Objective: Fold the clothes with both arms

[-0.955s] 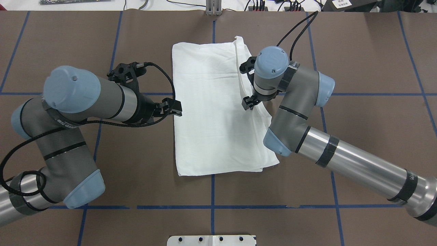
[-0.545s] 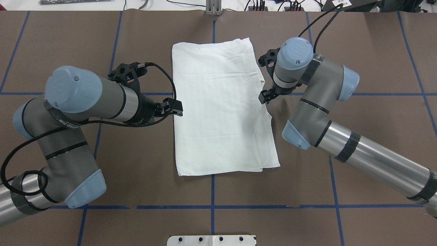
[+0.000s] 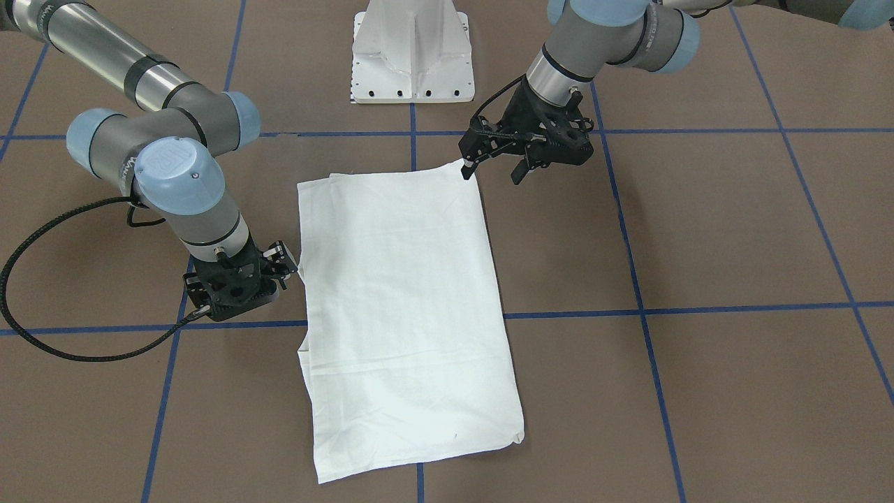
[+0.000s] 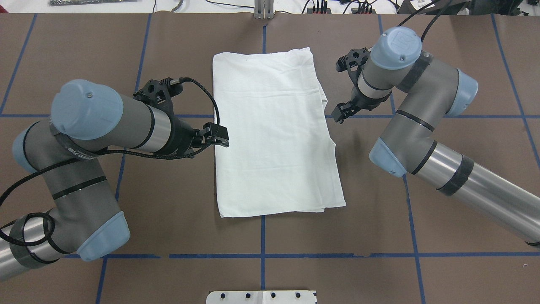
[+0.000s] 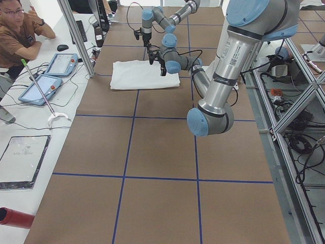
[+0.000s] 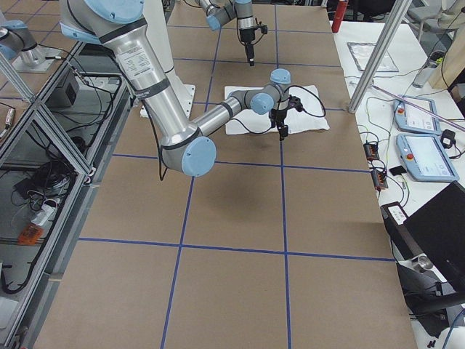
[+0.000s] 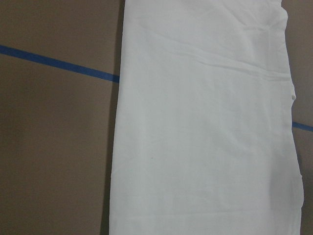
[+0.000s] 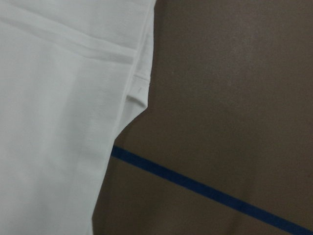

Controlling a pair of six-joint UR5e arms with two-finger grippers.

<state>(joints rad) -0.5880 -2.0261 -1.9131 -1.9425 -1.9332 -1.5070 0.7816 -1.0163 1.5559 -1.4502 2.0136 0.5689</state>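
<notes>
The white shirt (image 4: 274, 131) lies flat on the brown table as a folded rectangle, with no print or collar showing. It also shows in the front view (image 3: 398, 300) and both wrist views (image 7: 205, 127) (image 8: 63, 122). My left gripper (image 4: 217, 139) is open and empty and hangs at the shirt's left edge; in the front view (image 3: 492, 171) one fingertip (image 3: 466, 170) is over the shirt's corner nearest the robot. My right gripper (image 4: 339, 114) looks open and empty, just off the shirt's right edge, beside a small fold step there (image 8: 139, 93).
The white pedestal (image 3: 412, 49) stands at the robot's side of the table. Blue tape lines (image 4: 262, 236) grid the brown surface. An operator (image 5: 20, 30) sits by tablets (image 5: 61, 63) on the far bench beyond a metal post (image 5: 76, 35).
The shirt's raised right-hand layer now lies flat, and my right gripper moved right, off the shirt. The left gripper has hardly moved.
</notes>
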